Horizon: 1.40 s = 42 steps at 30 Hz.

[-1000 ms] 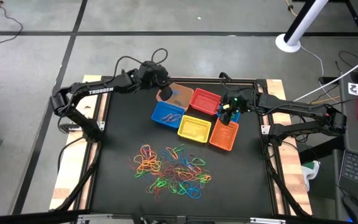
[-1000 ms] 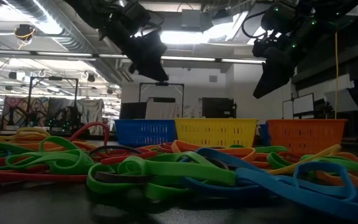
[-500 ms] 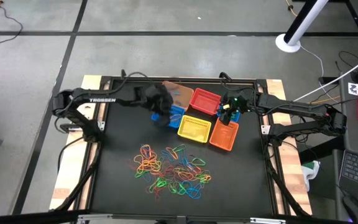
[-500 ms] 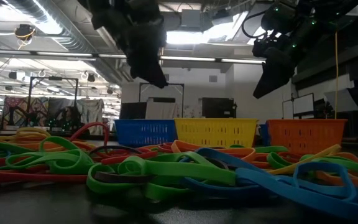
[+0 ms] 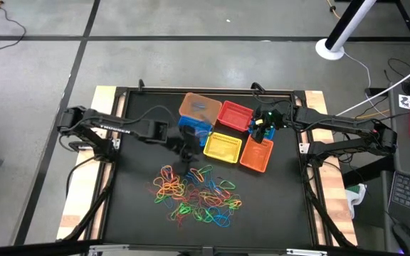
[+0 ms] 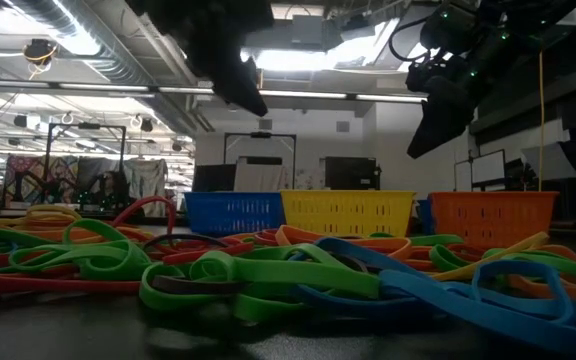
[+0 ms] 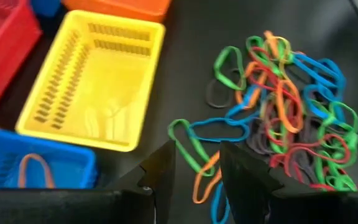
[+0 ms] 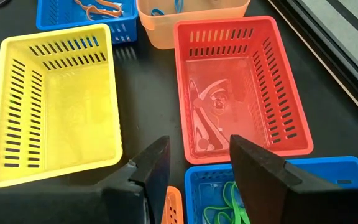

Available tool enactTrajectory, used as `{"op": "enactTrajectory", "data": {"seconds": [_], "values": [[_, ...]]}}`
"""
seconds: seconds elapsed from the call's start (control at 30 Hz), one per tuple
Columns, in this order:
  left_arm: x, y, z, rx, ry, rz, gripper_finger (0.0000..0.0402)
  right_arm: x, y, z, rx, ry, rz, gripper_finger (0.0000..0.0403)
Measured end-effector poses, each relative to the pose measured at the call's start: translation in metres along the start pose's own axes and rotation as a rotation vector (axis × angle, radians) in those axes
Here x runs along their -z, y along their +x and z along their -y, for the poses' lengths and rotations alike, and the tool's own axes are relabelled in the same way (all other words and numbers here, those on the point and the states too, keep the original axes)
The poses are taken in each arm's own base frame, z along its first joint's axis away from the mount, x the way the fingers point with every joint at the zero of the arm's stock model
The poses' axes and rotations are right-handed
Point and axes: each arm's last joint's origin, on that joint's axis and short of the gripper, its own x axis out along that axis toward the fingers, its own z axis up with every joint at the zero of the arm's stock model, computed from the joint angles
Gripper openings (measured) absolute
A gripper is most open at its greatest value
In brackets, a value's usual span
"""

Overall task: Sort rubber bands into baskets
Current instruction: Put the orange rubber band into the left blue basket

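Since a second ago the left arm has swung away from the tan-orange plastic basket at the back of the table and come forward: its left gripper now hangs between the row of baskets and the heap of thin coloured rubber bands. The arm lies low and stretched across the black table top from the left edge, forearm nearly level, wrist bent down toward the near edge of the heap. In the left wrist view its two dark fingers stand apart with nothing between them, a green loop and an orange loop of the heap lying just beyond the tips.

The right arm has not moved. It reaches in from the right edge, and the right gripper hovers over the gap between the red perforated basket and the orange basket. Its fingers are partly open and hold nothing.

The baskets sit in a cluster at the back middle of the table: tan-orange and red behind, a blue basket partly hidden by the left arm, a yellow perforated basket and the orange one in front. A second blue basket shows under the right gripper with a green band in it. The first blue basket holds an orange band. The yellow and red baskets look empty.
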Motion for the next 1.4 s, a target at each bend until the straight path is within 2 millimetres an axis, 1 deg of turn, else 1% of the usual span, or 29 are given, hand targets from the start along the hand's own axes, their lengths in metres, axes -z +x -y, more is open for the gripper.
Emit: {"op": "enactTrajectory", "data": {"seconds": [0.07, 0.17, 0.3, 0.47, 0.63, 0.83, 1.03, 1.13, 1.33, 1.4], "values": [[0.0, 0.0, 0.005, 0.01, 0.012, -0.001, 0.0122, 0.0, 0.0, 0.0, 0.0, 0.0, 0.0, 0.0168], [0.001, 0.008, 0.011, 0.021, 0.009, -0.021, 0.0122, 0.0, 0.0, 0.0, 0.0, 0.0, 0.001, 0.0168], [0.008, 0.03, 0.015, 0.032, 0.02, -0.088, 0.0122, 0.0, 0.0, 0.0, 0.0, 0.0, 0.001, 0.0168], [0.021, 0.058, 0.011, 0.028, 0.022, -0.181, 0.0122, 0.0, 0.0, 0.0, 0.0, 0.0, 0.001, 0.0168], [0.033, 0.08, 0.01, 0.035, 0.069, -0.256, 0.0122, 0.0, 0.0, 0.0, 0.0, 0.0, 0.001, 0.0168], [0.043, 0.097, 0.009, 0.043, 0.098, -0.313, 0.0122, 0.0, 0.0, 0.0, 0.0, 0.0, 0.001, 0.0168], [0.049, 0.107, 0.008, 0.043, 0.099, -0.344, 0.012, 0.0, 0.0, 0.0, 0.0, 0.0, 0.001, 0.0168], [0.049, 0.108, 0.008, 0.043, 0.101, -0.347, 0.01, 0.0, 0.0, 0.0, 0.0, 0.0, 0.0, 0.0168], [0.049, 0.106, 0.008, 0.046, 0.111, -0.35, 0.0019, 0.0, 0.0, 0.0, 0.0, 0.0, 0.001, 0.0168], [0.048, 0.104, 0.008, 0.045, 0.108, -0.347, 0.0007, 0.0, 0.0, 0.0, 0.0, 0.0, 0.001, 0.0168]]}}
